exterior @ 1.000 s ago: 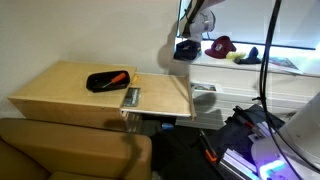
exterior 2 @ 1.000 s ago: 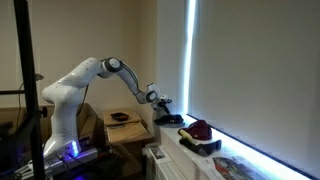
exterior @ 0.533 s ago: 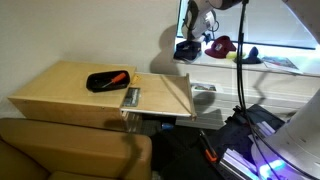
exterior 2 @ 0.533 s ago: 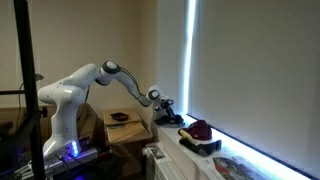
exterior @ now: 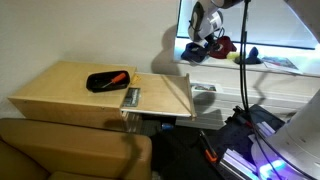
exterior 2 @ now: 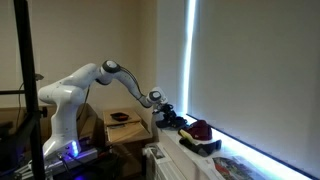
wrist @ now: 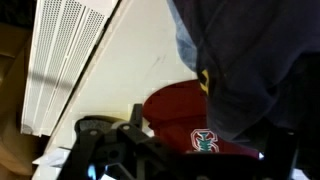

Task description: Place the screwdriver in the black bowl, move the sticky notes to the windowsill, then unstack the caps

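The screwdriver (exterior: 116, 77) with its orange handle lies inside the black bowl (exterior: 100, 84) on the wooden table. On the white windowsill (exterior: 225, 68) the dark navy cap (exterior: 188, 50) and the red cap (exterior: 224, 45) lie side by side. My gripper (exterior: 207, 28) hangs just above them, open. In the wrist view the navy cap (wrist: 250, 50) fills the upper right. The red cap (wrist: 175, 115), with a crest on it, lies between the spread fingers of the gripper (wrist: 190, 150). A small yellowish patch beyond the caps looks like the sticky notes (exterior: 240, 58).
A small grey rectangular object (exterior: 131, 96) lies near the table's edge. A white slatted vent (wrist: 55, 60) runs below the sill. Papers (exterior: 283, 63) lie further along the ledge. A brown sofa (exterior: 60, 150) stands in the foreground, and cables and a lit device (exterior: 255, 150) are on the floor.
The gripper has come down and along the windowsill toward the two caps, staying open. The navy cap has shifted toward the red cap. The red cap, bowl and screwdriver have not moved.
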You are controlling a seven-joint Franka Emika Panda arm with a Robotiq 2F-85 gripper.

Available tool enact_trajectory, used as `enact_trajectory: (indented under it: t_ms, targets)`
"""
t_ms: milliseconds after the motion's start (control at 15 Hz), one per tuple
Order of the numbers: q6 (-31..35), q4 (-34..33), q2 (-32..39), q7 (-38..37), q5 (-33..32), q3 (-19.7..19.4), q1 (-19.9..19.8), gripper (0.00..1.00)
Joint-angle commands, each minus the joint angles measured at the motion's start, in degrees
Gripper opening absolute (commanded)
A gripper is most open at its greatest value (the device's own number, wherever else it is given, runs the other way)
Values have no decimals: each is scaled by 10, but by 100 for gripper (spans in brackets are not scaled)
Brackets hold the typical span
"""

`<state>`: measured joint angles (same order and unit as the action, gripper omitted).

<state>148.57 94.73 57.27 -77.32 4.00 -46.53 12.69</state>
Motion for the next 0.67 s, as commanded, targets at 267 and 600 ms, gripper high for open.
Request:
enact_trajectory:
  t_ms: [267,600]
  targets:
    - [273,263,-54,-229,21,-44,119,100]
    - [456,372,-1,-283,174,-97,236,100]
